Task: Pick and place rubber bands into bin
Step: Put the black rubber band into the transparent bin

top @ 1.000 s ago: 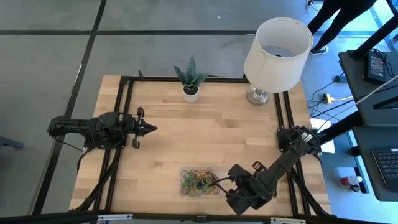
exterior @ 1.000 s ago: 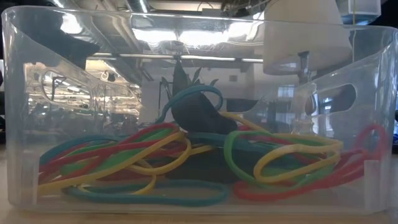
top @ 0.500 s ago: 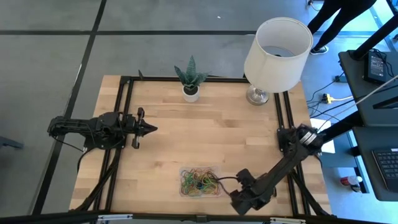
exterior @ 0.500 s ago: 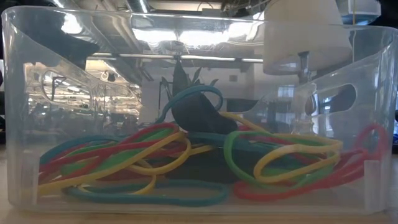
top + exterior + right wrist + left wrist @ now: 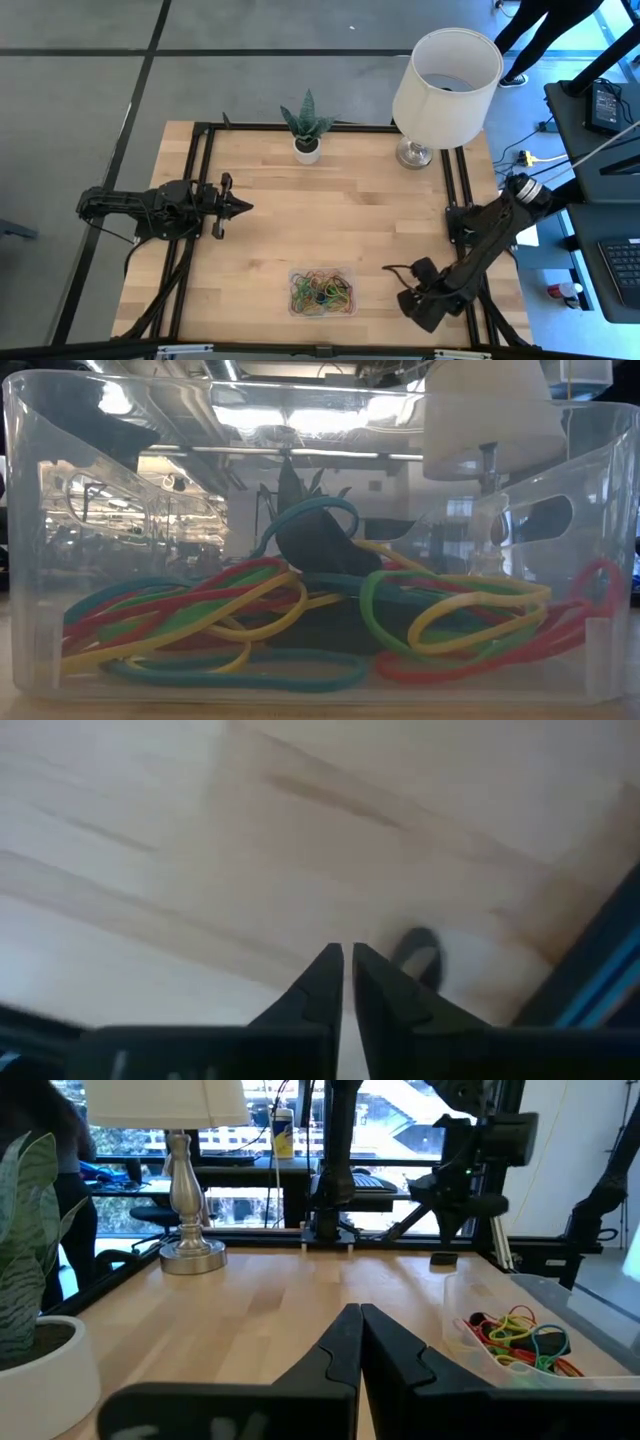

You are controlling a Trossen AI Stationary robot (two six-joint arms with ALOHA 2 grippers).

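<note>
The bin (image 5: 322,291) is a clear shallow tray near the table's near edge; it fills the low view (image 5: 30,560) and shows in the left wrist view (image 5: 470,1305). The rubber bands (image 5: 300,610) lie heaped inside it in red, green, yellow and teal (image 5: 320,292) (image 5: 515,1330), one teal loop draped over a black chunky piece (image 5: 320,545). My right gripper (image 5: 426,296) (image 5: 347,952) is slightly open and empty, over bare wood right of the bin. My left gripper (image 5: 245,207) (image 5: 360,1312) waits shut at the table's left side.
A white plant pot with a spiky plant (image 5: 307,148) and a lamp (image 5: 445,75) stand along the far edge. A small dark thing (image 5: 420,948) lies on the wood beyond my right fingertips, too blurred to name. Black frame rails (image 5: 465,190) border the table.
My right gripper has drawn back from the bin's right end toward the table's right edge, fingers starting to open. The bands in the bin have not stirred.
</note>
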